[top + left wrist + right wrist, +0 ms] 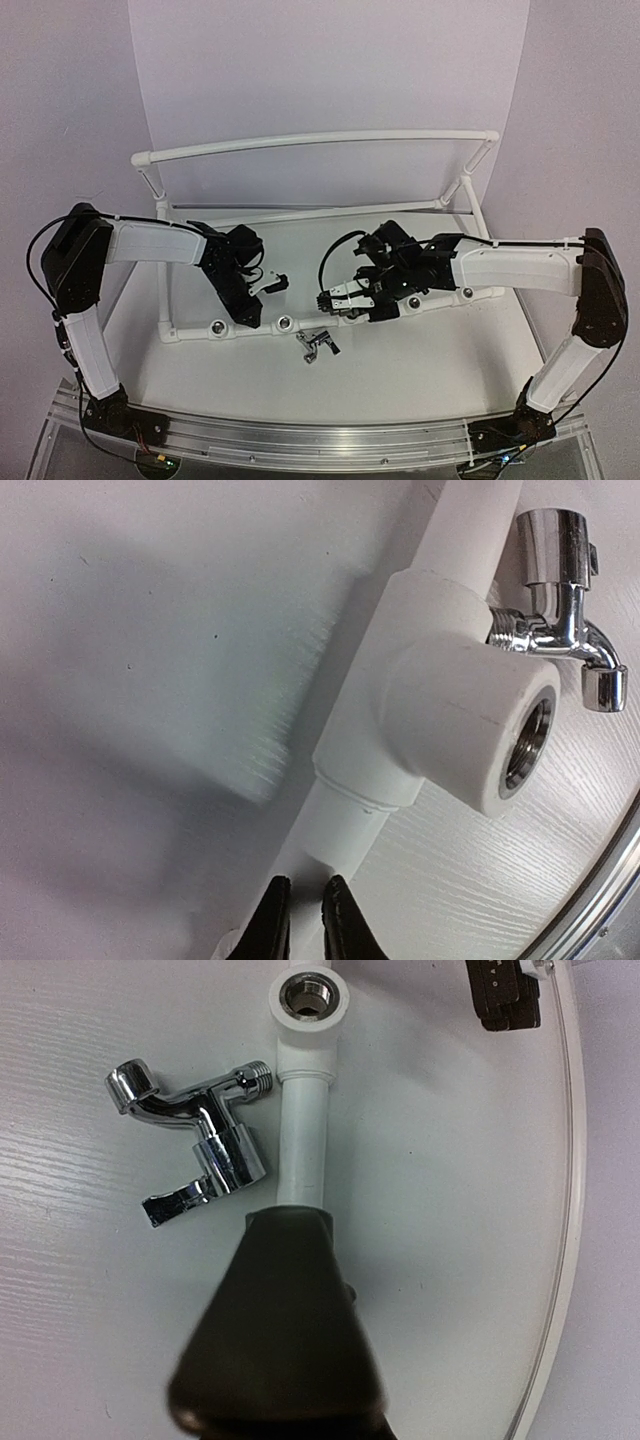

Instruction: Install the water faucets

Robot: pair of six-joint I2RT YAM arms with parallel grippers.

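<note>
One chrome water faucet [318, 345] lies loose on the table just in front of the white pipe frame [310, 140]. The same faucet [560, 610] shows beyond a tee socket [470, 730] in the left wrist view. In the right wrist view the faucet [195, 1135] lies left of the pipe. My left gripper [250, 318] sits over the front pipe, left of that socket. Its black fingers [340, 925] stand shut, a narrow slit between them at the left gripper [305, 920]. My right gripper [328, 300] is shut on the front pipe [303, 1110], its upper finger [290, 1300] covering it.
The front pipe carries several silver-ringed sockets [215, 328], one open socket [312, 995] lying between the two grippers. The frame's back rail stands raised behind. An aluminium rail [300, 435] runs along the near table edge by the arm bases.
</note>
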